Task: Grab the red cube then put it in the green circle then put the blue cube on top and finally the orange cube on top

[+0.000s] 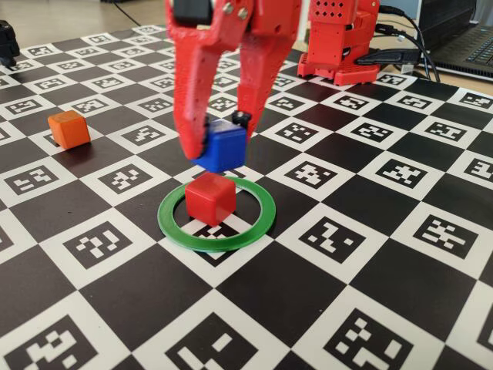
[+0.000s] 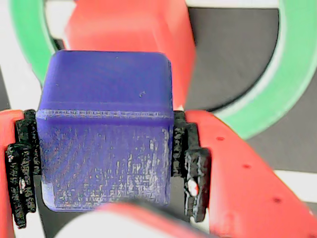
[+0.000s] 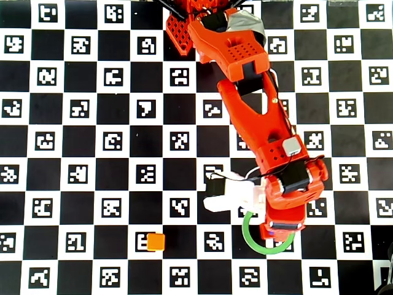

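Note:
The red cube (image 1: pixel 209 197) sits inside the green circle (image 1: pixel 217 219). My red gripper (image 1: pixel 218 144) is shut on the blue cube (image 1: pixel 223 147) and holds it just above and slightly behind the red cube. In the wrist view the blue cube (image 2: pixel 106 131) fills the space between the black pads (image 2: pixel 190 158), with the red cube (image 2: pixel 131 30) and the green circle (image 2: pixel 292 74) below it. The orange cube (image 1: pixel 68 129) lies on the board at the left, away from the ring; it also shows in the overhead view (image 3: pixel 155 241). In the overhead view the arm hides most of both other cubes and part of the green circle (image 3: pixel 249 239).
The board (image 1: pixel 370 270) is a black-and-white checker mat with marker squares. The arm's red base (image 1: pixel 339 42) stands at the back, with cables and a laptop (image 1: pixel 462 46) at the back right. A dark object (image 1: pixel 6 42) stands at the far left edge.

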Robot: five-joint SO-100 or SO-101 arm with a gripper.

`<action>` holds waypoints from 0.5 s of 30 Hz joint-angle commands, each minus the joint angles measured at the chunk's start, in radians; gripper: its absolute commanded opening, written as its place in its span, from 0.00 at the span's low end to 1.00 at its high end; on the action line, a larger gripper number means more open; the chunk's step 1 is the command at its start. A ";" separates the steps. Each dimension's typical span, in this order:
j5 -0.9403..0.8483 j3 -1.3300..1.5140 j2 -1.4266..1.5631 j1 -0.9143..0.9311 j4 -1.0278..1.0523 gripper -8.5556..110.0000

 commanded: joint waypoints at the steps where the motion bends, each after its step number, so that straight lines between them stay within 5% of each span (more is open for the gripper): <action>1: -0.011 -0.101 0.037 0.018 -0.011 0.06; 15: -0.003 -0.103 0.003 0.003 -0.017 0.06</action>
